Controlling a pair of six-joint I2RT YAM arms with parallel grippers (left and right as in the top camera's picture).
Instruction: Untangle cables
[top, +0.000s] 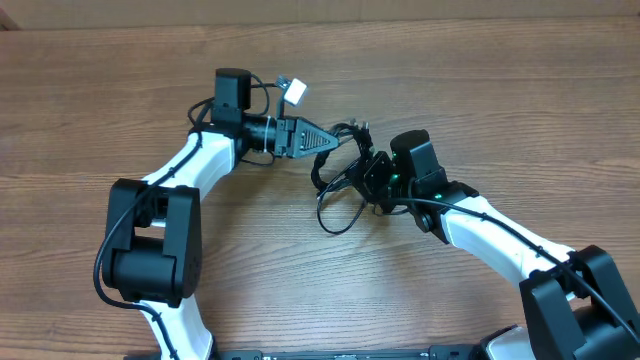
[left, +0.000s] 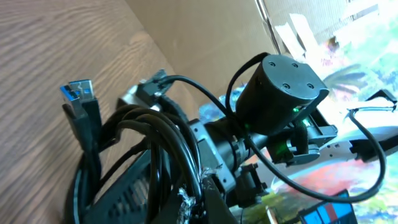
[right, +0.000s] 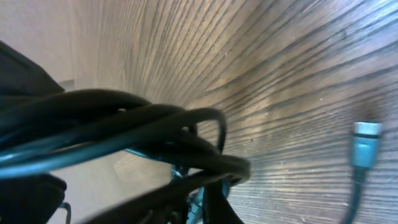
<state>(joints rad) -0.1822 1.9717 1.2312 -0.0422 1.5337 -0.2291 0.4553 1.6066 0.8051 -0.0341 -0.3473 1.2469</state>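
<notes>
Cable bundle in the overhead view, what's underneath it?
Bare wooden table shows through the lower loop of the cables. Where the strands bunch between the left gripper and right gripper, they cover whatever lies beneath.

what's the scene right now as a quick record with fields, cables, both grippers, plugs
cables: tangled black bundle between the two grippers, one loose loop trailing out
left gripper: shut on the cables
right gripper: at the bundle, open or shut unclear
plugs: blue-tipped usb plug sticking out of the bundle; silver plug over the table
table: wood grain
</notes>
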